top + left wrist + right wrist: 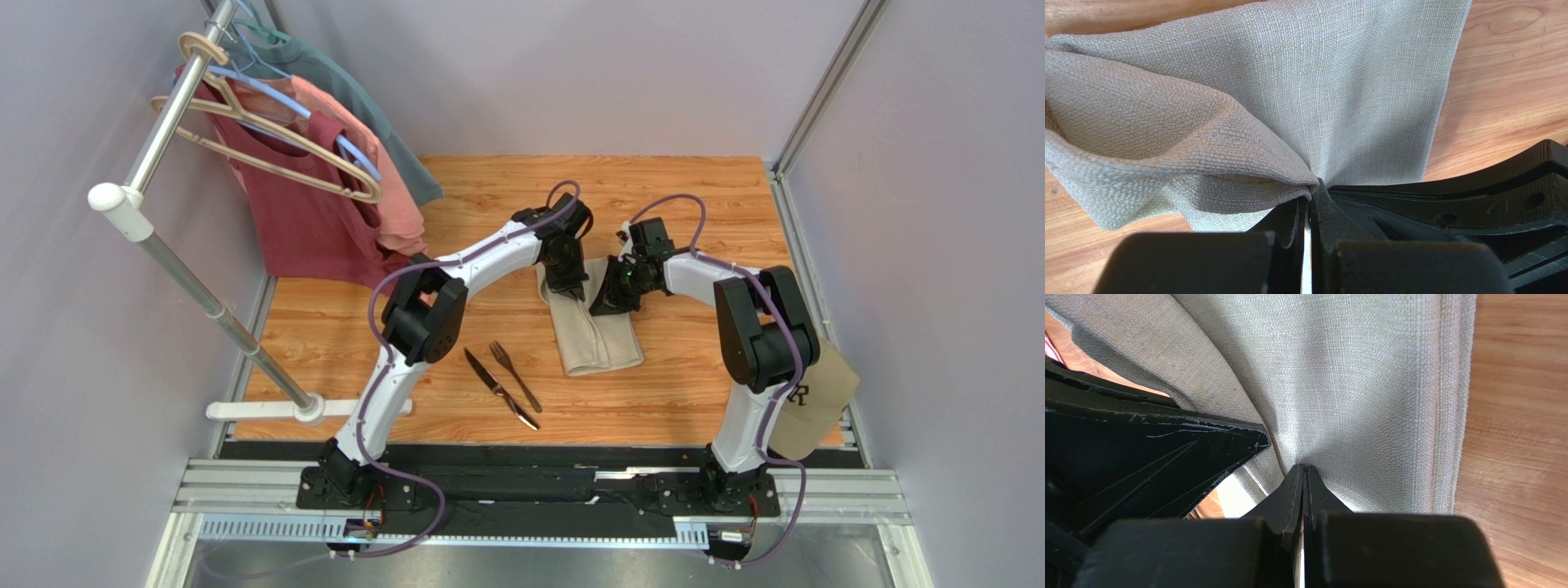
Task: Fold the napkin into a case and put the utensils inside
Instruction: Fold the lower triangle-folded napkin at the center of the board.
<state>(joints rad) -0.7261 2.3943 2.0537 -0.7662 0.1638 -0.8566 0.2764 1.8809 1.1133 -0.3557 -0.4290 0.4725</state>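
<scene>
The beige napkin lies in the middle of the table as a long, narrow strip. Both grippers meet near its middle. My left gripper is shut on a raised fold of the napkin, and the cloth bulges up to the left of the tips. My right gripper is shut on the napkin close beside it, where the cloth puckers at its tips. In the top view the left gripper and right gripper almost touch. The dark fork and knife lie side by side to the left of the napkin.
A tan cap sits at the table's right edge by the right arm. Red and pink shirts hang from a metal rack at the back left. Grey walls enclose the wooden table.
</scene>
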